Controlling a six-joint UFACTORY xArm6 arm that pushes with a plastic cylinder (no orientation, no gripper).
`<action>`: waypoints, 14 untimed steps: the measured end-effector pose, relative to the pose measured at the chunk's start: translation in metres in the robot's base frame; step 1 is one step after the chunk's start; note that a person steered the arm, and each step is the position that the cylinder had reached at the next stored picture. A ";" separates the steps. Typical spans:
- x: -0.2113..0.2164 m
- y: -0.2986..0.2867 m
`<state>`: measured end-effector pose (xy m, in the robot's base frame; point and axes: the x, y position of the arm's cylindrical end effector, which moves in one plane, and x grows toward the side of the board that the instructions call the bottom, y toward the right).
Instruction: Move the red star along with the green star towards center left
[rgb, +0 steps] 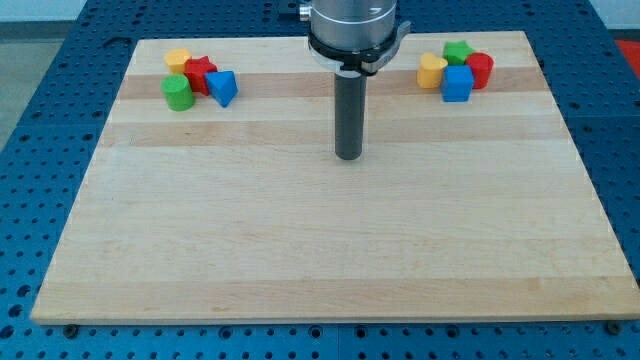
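Wooden desk (330, 250) on blue pegboard (40, 120). Red star (200, 73): far-left corner cluster. Green star (458, 52): far-right cluster. Tip (348, 156): mid-desk between clusters, touching nothing. Claw: none fitted, state cannot be told.

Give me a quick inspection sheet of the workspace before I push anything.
Surface: wooden board on a blue pegboard.
Job's things: red star in the top-left cluster; green star in the top-right cluster, far apart.
Clutter: left, yellow block, green cylinder, blue block; right, yellow block, blue cube, red cylinder.
Hand: none; my tip rests mid-board between clusters, touching no block.
Cables: nothing seen.
Surroundings: nothing seen.
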<state>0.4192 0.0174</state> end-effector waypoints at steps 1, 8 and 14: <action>-0.071 -0.024; -0.155 -0.102; -0.186 -0.156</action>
<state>0.2327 -0.1383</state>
